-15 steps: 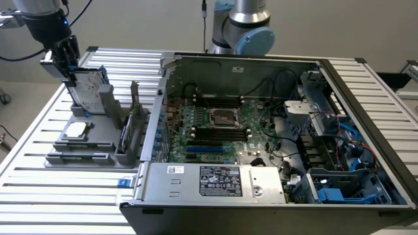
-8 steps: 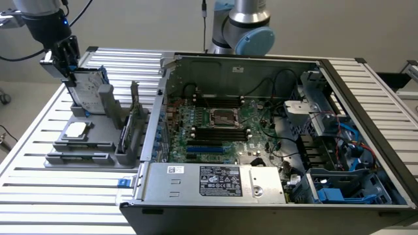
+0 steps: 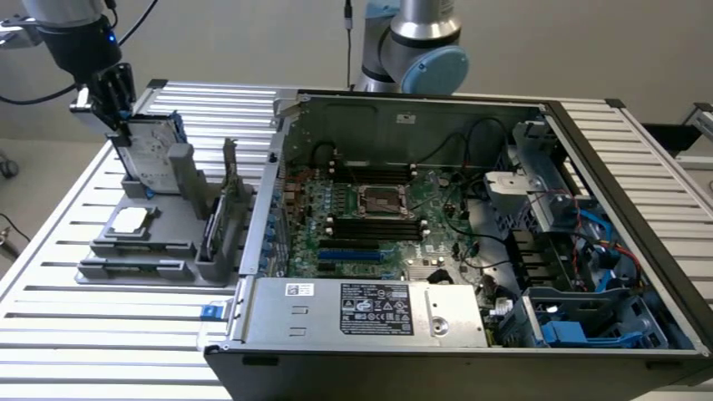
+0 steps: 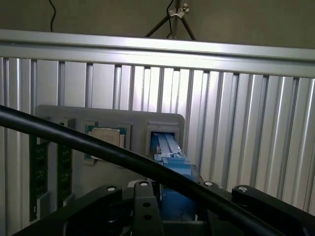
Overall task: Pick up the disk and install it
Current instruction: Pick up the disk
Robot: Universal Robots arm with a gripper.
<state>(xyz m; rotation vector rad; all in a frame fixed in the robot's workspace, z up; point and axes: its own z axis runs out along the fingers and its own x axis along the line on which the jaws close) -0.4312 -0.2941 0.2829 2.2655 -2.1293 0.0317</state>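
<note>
Black gripper point(image 3: 115, 113) is hanging at the upper end of the flat silver hard disk in its blue plastic carrier point(image 3: 153, 149), at the exterior view's far left. I cannot tell whether it is open around the disk or clamping it. The disk is standing on edge, leaning slightly, in a slot of the gray plastic parts tray point(image 3: 134, 269), outside the computer. Its white label is carrying print too small to read.

The large silver power supply box point(image 3: 334, 322), at the near edge of the open black computer case point(image 3: 624, 150), is wearing a dark label with white marks and a small white sticker, none of it legible. Inside the case the green motherboard point(image 3: 368, 234) is lying flat with black cables crossing it. Blue plastic drive bay parts point(image 3: 563, 330) are sitting at the exterior view's lower right.

On the tray, the small square silver chip point(image 3: 130, 220) is lying nearer the camera than the disk, and narrow green circuit cards point(image 4: 38, 167) are sitting in the tray's slots. Everything is resting on the ribbed aluminium table point(image 3: 67, 334).

In the wrist view a thick black cable point(image 4: 88, 143) is crossing in front of the tray, hiding part of the chip and the carrier. The gripper's black body is covering the disk's near end.
</note>
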